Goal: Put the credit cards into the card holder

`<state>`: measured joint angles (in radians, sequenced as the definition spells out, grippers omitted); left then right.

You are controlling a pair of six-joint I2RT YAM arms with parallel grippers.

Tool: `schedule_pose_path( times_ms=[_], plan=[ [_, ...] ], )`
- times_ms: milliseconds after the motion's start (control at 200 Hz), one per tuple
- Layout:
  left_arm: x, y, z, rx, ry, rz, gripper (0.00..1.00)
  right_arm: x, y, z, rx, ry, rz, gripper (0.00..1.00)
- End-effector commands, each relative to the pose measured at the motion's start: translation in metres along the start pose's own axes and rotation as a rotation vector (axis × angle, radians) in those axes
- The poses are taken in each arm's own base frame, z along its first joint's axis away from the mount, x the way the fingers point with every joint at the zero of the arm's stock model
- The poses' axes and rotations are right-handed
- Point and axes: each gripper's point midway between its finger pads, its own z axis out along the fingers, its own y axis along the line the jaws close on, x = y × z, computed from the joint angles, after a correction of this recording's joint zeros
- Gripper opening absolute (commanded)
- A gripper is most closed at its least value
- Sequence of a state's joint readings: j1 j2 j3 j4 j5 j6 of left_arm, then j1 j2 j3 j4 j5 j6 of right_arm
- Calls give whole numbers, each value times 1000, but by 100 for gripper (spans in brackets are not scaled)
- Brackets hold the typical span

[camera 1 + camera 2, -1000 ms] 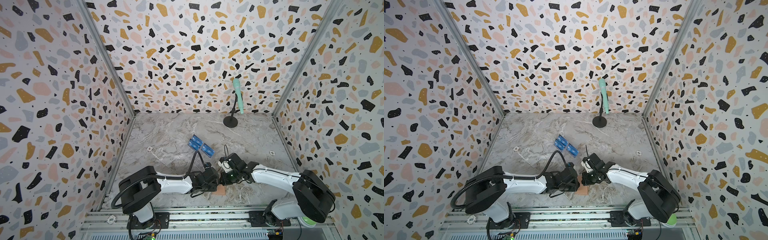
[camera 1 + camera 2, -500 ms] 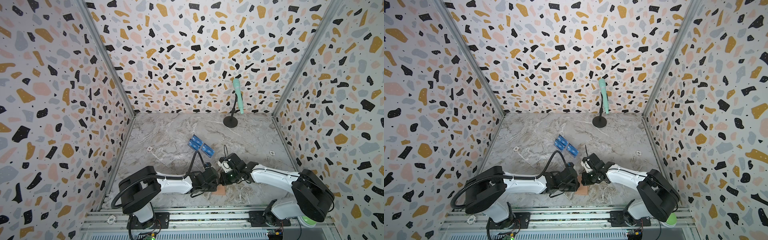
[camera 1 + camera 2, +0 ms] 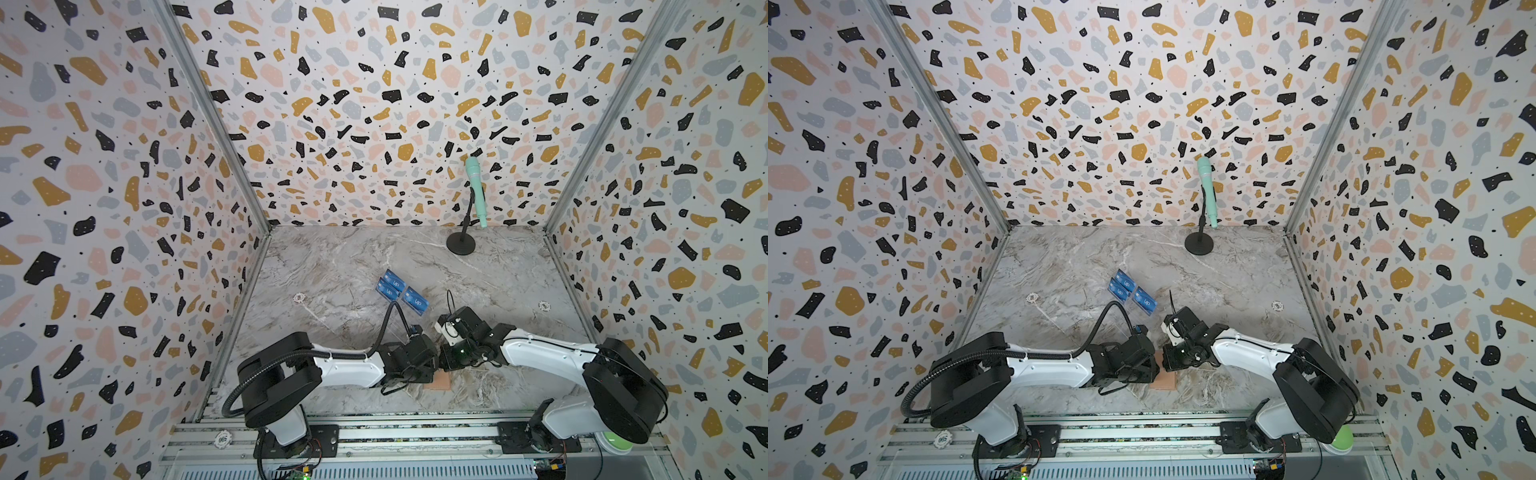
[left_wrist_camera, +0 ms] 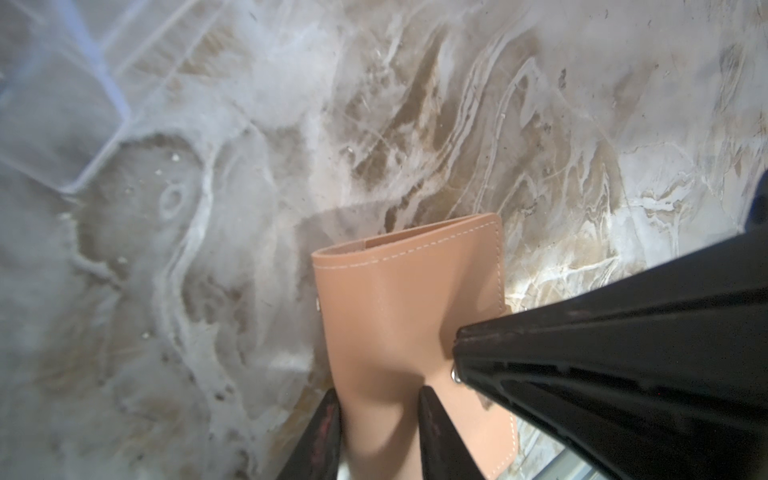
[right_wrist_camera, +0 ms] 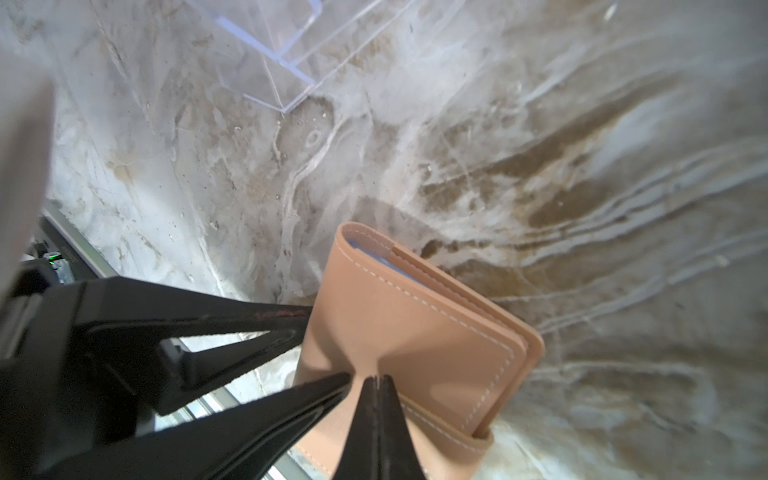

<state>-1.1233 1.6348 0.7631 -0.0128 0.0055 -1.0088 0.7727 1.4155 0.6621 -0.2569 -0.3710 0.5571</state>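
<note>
Nothing moved; only right wrist view shows blue inside card holder.

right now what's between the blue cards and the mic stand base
Nothing but bare marble table lies between the blue cards and the mic stand base. Both top views show this stretch.

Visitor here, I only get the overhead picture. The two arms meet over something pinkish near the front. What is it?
Observer: A stitched salmon card holder; the left gripper clamps its cover between both fingers.
Operator: And the other arm?
Observer: The right gripper is shut, tips pressed against that cover.
Operator: Any card inside yet?
Observer: A bluish edge peeks between the covers; I cannot tell what it is.
</note>
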Motion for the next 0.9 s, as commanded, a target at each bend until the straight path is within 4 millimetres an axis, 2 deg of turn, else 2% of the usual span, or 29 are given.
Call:
schedule_pose_path(
  times_ms=[0, 345, 896],
  plan=[
    [28, 33, 11, -100, 86, 9, 33, 26, -9, 7, 64, 95, -11, 0],
    [30, 35, 10, -104, 85, 1, 33, 47, -14, 17, 122, 119, -17, 0],
    [29, 34, 12, -112, 92, 9, 33, 74, -43, 21, 181, 63, 37, 0]
  ],
)
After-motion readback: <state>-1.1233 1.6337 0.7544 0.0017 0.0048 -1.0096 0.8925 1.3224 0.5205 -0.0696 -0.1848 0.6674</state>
